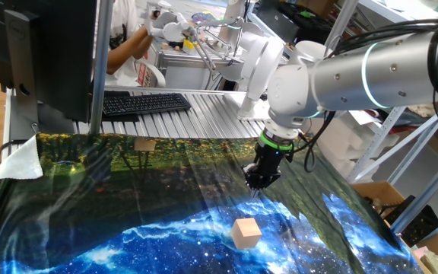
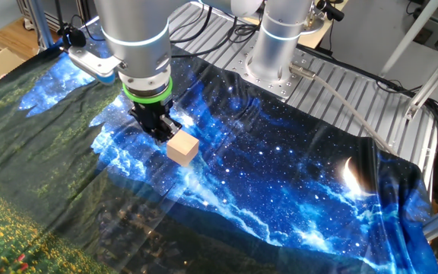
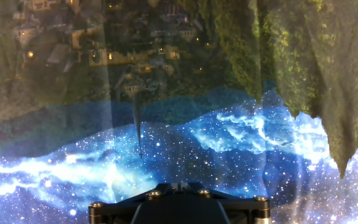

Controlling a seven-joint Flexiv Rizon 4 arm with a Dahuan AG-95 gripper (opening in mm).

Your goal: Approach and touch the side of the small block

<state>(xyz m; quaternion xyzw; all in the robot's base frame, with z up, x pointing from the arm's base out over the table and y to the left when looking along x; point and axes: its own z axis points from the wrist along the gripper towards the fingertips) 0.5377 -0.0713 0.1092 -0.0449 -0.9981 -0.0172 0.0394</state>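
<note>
The small block (image 1: 246,232) is a plain tan wooden cube on the blue starry part of the printed cloth (image 1: 128,228). It also shows in the other fixed view (image 2: 182,147). My gripper (image 1: 258,181) hangs pointing down just behind the block, its dark fingers drawn together to a narrow tip and holding nothing. In one fixed view a gap of cloth shows between the tip and the block. In the other fixed view the gripper (image 2: 160,128) stands right at the block's upper left edge. The hand view shows only cloth and the gripper's body (image 3: 179,208); the block is out of view there.
A flat tan patch (image 1: 144,144) lies at the cloth's far edge. A keyboard (image 1: 144,103) and a monitor (image 1: 48,53) stand behind it on the slatted metal table. The arm's base (image 2: 276,53) rises at the back. A white sheet (image 1: 21,161) lies at the left.
</note>
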